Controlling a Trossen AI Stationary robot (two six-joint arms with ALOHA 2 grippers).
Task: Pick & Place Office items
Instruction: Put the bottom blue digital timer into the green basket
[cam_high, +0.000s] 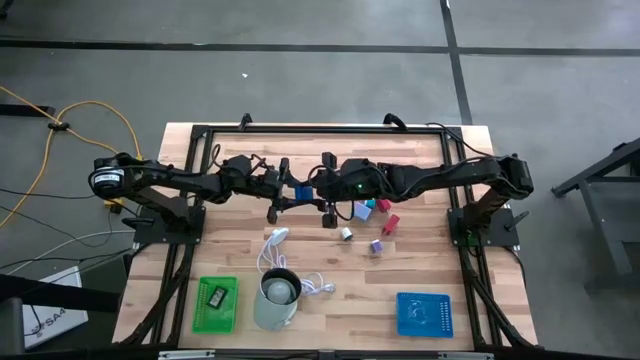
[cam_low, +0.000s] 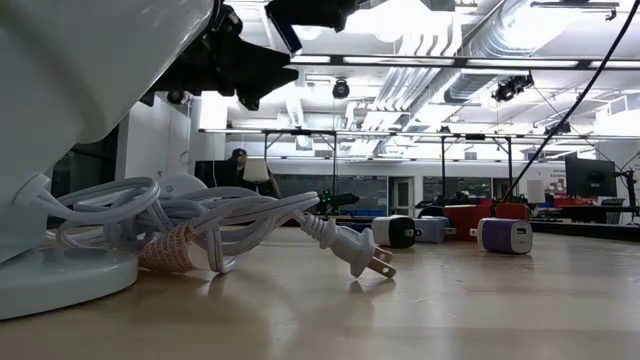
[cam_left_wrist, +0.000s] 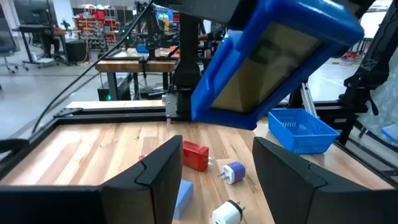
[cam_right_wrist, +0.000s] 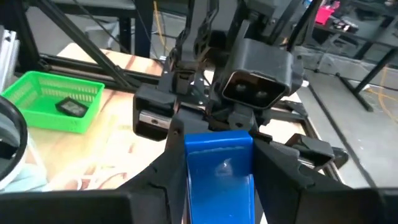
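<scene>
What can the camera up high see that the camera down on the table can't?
Only the high view shows the green tray, the blue tray, both arms stretched toward each other, and the blue item gripped in the right hand, with the open left hand beside it. Only the low view shows the plug's prongs and the room behind the table. Both show the white cable, the purple item and the red item.

Wood table (cam_high: 420, 270) w/ green tray (cam_high: 216, 305), blue tray (cam_high: 424, 314), cup (cam_high: 277, 300), white cable (cam_high: 270, 250), sm. items (cam_high: 376, 246).
</scene>
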